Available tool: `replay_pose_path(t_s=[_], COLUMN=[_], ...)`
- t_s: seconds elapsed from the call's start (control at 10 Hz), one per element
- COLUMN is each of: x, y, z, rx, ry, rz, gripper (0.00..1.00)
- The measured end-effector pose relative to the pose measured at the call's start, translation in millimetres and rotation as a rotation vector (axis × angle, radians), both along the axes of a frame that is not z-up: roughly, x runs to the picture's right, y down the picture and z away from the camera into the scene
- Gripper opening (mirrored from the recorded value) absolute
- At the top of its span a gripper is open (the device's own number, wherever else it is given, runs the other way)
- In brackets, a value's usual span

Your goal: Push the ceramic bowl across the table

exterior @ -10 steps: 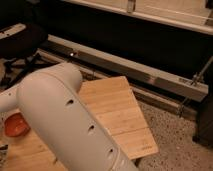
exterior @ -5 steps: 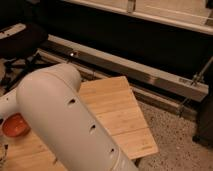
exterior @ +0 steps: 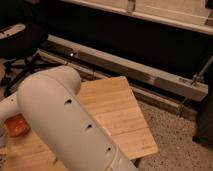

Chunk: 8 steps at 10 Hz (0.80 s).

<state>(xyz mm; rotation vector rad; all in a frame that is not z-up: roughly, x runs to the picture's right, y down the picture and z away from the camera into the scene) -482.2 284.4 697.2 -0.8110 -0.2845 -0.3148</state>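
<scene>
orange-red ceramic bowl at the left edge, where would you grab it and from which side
Probably the rim of the orange-red glossy ceramic bowl, from above: it sits upright on the light bamboo-wood table, and most of it shows past the big white arm, which blocks its right side. The gripper is out of view, shut.

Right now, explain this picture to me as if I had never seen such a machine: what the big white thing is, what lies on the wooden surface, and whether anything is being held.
The big white rounded tube filling the foreground is the robot's arm, seen from close behind, as the single camera view looks down past it. Its gripper is hidden from this view, somewhere beyond the arm; it is shut, and the picture does not show whether it holds anything. Under the arm stands the small light bamboo-wood table. At the left edge an orange-red round ceramic bowl peeks out, partly covered by the arm. Behind are a speckled floor, a long metal rail and a black office chair.
</scene>
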Motion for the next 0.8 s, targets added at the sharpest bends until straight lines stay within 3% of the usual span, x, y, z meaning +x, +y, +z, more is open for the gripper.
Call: replay_pose_path(t_s=[0.3,0.8], x=[2.9,-3.4], y=[-3.6,-28.4], z=[17.7,46.9], rx=[0.004,0.026], ry=[0.018,0.046], rz=[0.007,0.044], gripper=[0.0,0.0])
